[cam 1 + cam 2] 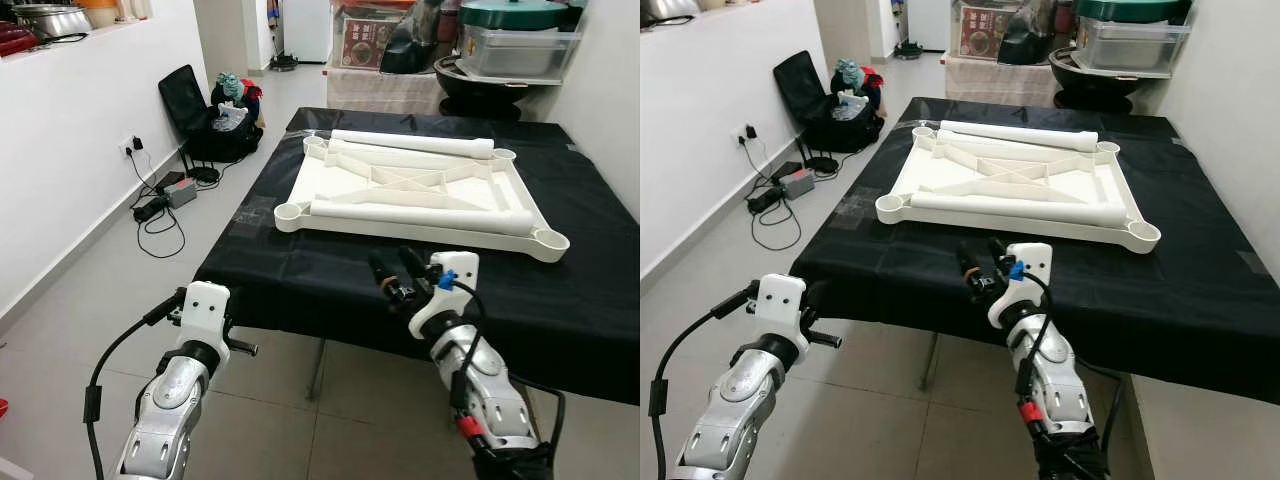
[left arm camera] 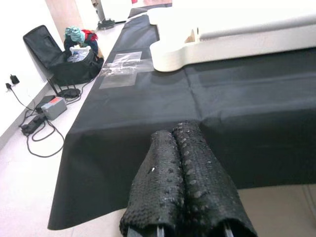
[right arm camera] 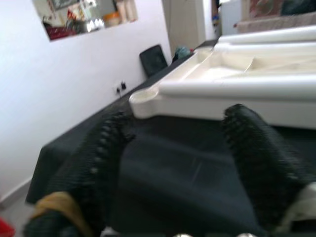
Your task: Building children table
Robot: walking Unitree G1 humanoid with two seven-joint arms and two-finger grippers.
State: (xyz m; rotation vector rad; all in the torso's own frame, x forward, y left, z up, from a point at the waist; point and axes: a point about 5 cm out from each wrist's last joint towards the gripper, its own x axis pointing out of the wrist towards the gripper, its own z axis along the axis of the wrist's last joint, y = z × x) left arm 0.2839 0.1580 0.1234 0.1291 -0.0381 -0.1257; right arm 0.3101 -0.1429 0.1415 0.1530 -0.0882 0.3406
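Observation:
A white child's tabletop [image 1: 430, 232] lies upside down on the black-covered table [image 1: 300, 270]. Three white leg tubes rest on it: one along the near side [image 1: 420, 215], one at the far edge [image 1: 410, 143], one between them [image 1: 400, 158]. Round sockets sit at its corners, such as the near left one [image 1: 289, 211]. My right gripper [image 1: 398, 270] hovers open over the black cloth just short of the tabletop's near edge, holding nothing. My left gripper [image 2: 180, 148] is shut and empty, below and in front of the table's near left edge.
A black bag with clothes [image 1: 215, 120] and a power strip with cables [image 1: 165, 195] lie on the tiled floor to the left, by a white wall. Boxes and pots [image 1: 500, 45] stand beyond the table's far end. A wall runs close along the right.

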